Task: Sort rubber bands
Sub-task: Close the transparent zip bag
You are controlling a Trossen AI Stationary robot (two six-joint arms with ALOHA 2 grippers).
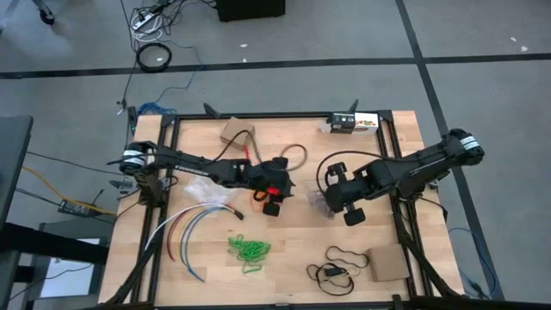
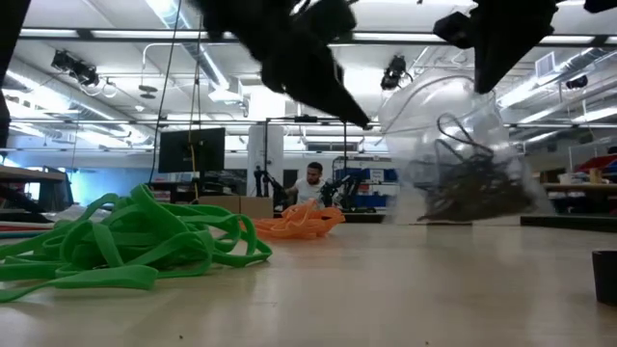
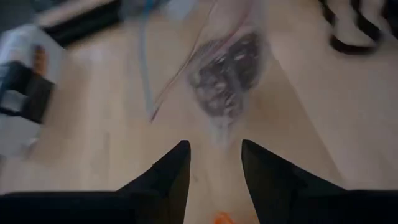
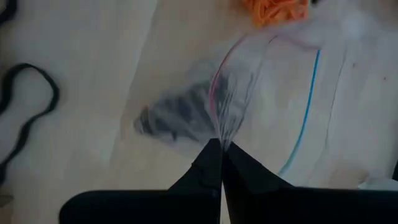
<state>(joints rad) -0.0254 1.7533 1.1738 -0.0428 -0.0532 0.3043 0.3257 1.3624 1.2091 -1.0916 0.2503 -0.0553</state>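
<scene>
A clear zip bag [image 4: 267, 93] holding dark rubber bands [image 4: 177, 118] hangs just above the table's middle, and my right gripper [image 4: 221, 144] is shut on it from above. My left gripper [image 3: 214, 146] is open a little to the bag's left [image 1: 317, 200], pointing at the bag with nothing between its fingers. An orange heap of rubber bands [image 2: 299, 222] lies beside the bag, under my left gripper [image 1: 275, 202]. A green heap [image 1: 248, 250] lies nearer the front edge. My right gripper pinches gathered folds of the bag's clear plastic [image 4: 219, 132] between its two fingers, slanting down from above. The bag [image 2: 463, 145] hangs puffed up below the fingers. The dark bands lie in its lower part [image 2: 472, 193], a little above the table top.
Long coloured cables [image 1: 185, 228] curve at the front left. Thin black loops [image 1: 340, 258] and a cardboard piece [image 1: 387, 263] lie at the front right. Another cardboard piece [image 1: 234, 131] and a small box [image 1: 349, 123] sit at the far edge. A person [image 2: 310, 183] sits in the room behind.
</scene>
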